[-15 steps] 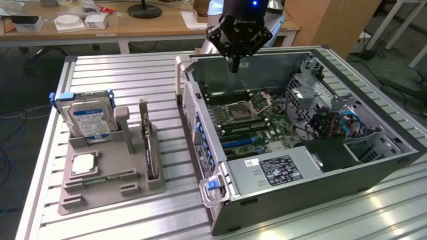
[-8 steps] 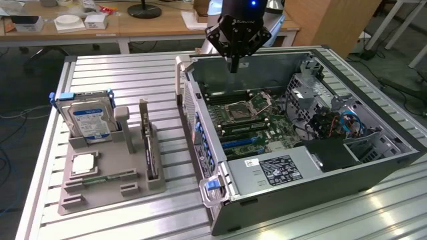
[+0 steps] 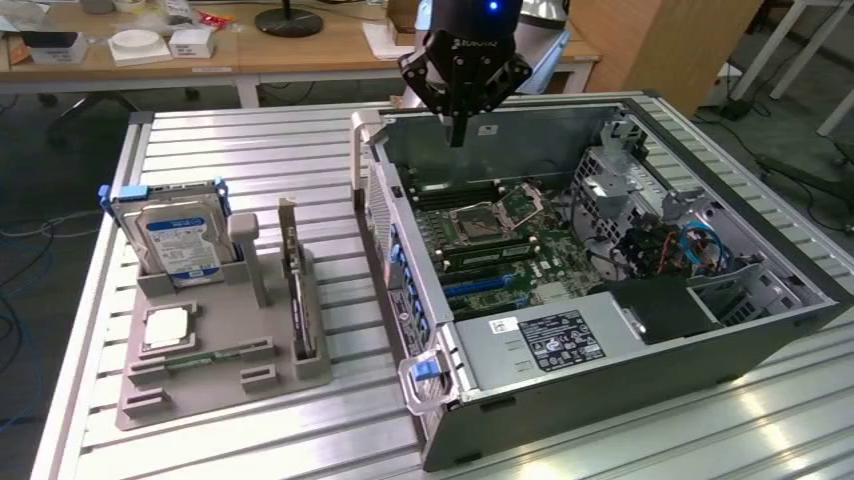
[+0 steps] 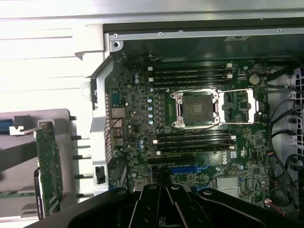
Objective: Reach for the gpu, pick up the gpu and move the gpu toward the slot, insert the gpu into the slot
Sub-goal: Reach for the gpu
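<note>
Gripper [image 4: 165, 190] housing is what's closest in the wrist view: black, cut off by the frame edge, fingers pressed together w/ nothing gripped between them. From the exterior view it's seen hanging over the far wall of the open pc case [image 3: 601, 380], above the mobo [image 3: 494, 250] and touching nothing. The gpu [image 3: 299, 300] is parked outside the case, stood on edge in a grey holder [image 3: 200, 385] on the exterior view's left, well apart from the gripper. It's seen nearly edge-on there, so only a thin dark strip and the silver bracket at its far end can be made out; fan and cooler can't be told. In the wrist view its green face is picked up beside the case wall, w/ both ends clear of the gripper housing. A blue-labelled hard drive [image 3: 180, 240] is stood upright in the same holder, and a small square silver cpu chip [image 3: 167, 327] is laid flat nearer the front. Inside the case, the empty cpu socket [image 4: 197, 109] is flanked by dark ram slots, and a blue slot [image 4: 190, 168] is seen just past the gripper housing, unoccupied. Drive-bay side of the case is a tangle of cables, hard to sort out. Everything is sat on a slatted metal table [image 3: 267, 150].
</note>
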You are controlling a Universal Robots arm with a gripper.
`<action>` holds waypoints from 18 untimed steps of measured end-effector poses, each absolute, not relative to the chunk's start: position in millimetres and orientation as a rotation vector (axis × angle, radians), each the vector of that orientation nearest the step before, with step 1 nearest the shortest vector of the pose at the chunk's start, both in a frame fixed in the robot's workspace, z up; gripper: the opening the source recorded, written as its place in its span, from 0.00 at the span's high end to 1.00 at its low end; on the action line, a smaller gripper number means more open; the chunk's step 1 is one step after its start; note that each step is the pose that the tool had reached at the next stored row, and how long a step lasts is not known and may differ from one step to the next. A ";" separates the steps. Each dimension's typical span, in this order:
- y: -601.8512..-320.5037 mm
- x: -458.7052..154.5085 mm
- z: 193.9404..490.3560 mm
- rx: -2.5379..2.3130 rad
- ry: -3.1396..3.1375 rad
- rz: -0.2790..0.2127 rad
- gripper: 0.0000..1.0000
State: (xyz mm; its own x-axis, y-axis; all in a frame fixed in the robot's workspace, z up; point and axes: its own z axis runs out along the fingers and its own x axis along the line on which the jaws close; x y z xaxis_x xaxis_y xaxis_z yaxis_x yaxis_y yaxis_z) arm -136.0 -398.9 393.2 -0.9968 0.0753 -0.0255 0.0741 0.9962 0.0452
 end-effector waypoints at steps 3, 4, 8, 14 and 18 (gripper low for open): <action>-398.8 -140.4 393.2 0.116 3.112 0.069 0.90; -398.9 -141.7 393.2 0.116 3.112 0.069 0.90; -398.9 -147.2 393.2 0.116 3.111 0.069 0.90; -398.9 -155.5 393.2 0.116 3.112 0.069 0.90; -398.9 -160.9 393.2 0.116 3.111 0.069 0.90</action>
